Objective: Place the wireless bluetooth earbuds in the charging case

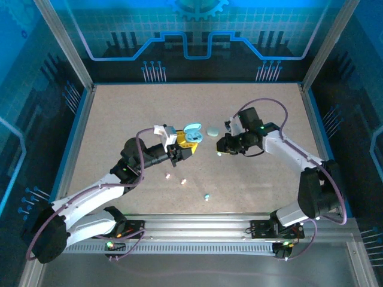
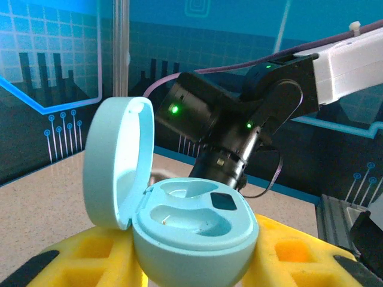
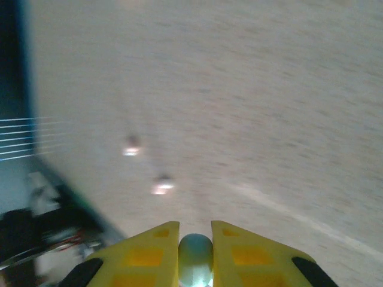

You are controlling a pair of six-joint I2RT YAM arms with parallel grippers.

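Earbud point(image 3: 195, 258), pale teal, is clenched in my right gripper point(image 3: 195, 229) above the desk point(image 3: 269, 89); my left gripper point(image 1: 185, 142) grasps the open charging case point(image 2: 194, 242), both wells point(image 2: 179, 216) empty; I should align it squarely over one well, then press gently.
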